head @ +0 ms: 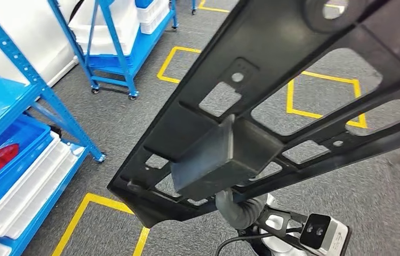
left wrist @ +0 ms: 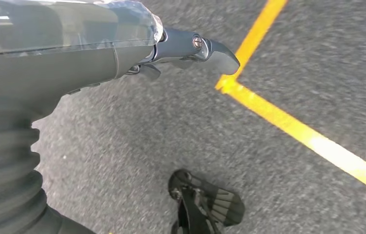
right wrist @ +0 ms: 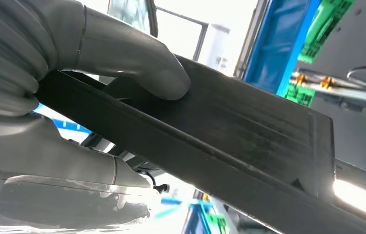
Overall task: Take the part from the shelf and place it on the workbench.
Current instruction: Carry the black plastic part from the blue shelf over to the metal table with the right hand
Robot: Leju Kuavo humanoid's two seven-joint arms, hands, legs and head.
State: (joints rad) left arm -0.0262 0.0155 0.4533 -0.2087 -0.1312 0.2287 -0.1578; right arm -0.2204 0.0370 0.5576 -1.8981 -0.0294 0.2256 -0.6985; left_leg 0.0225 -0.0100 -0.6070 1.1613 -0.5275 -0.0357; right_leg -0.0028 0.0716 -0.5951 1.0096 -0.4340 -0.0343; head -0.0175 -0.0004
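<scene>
Overhead, the black part is held aloft above grey carpet, its far end cut off. Right hand grips its edge, fingers mostly hidden. Left hand hangs free, holding nothing, image blurred.

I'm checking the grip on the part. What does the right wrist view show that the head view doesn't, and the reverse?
Right wrist alone: the right thumb pressed on the black part.
Head alone: the part's cut-out frame, blue shelves, grey floor with yellow lines.
Both: the right hand and the part, carried off the shelf.
</scene>
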